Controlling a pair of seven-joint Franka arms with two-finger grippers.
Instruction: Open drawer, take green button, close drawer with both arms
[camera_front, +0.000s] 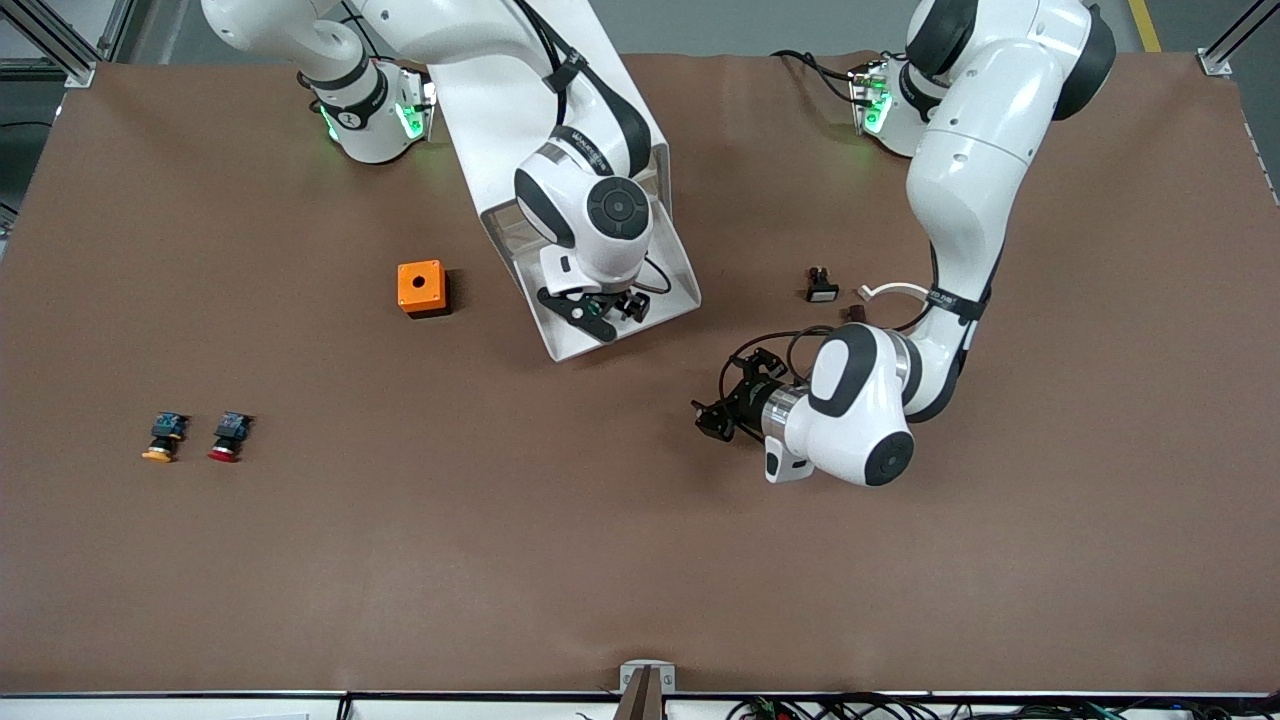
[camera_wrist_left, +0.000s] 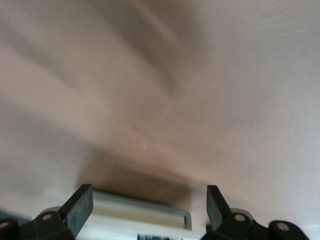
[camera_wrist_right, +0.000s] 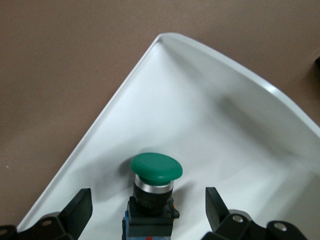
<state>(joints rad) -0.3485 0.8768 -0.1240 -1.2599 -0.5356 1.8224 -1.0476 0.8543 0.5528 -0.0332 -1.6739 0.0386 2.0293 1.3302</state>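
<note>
Scene: two white robot arms reach over a brown worktop toward a white cabinet standing between their bases.
Drawer: a cream-white drawer stands pulled out of the cabinet toward the front camera, its shallow tray open to view from above.
Button: the green-capped button lies inside the open drawer, near the tray's front corner, its dark body showing below the cap.
Right gripper: the right gripper hangs over the drawer, its fingers spread wide with the button between them, not touching it.
Left gripper: the left gripper hovers low over the bare worktop near the drawer's front corner, toward the left arm's end of the table; its fingers are spread apart and hold nothing.
Elsewhere on the worktop: an orange box sits beside the drawer toward the right arm's end; an orange-capped button and a red-capped button lie side by side, nearer the front camera; a small black-and-white part rests near the left arm.
</note>
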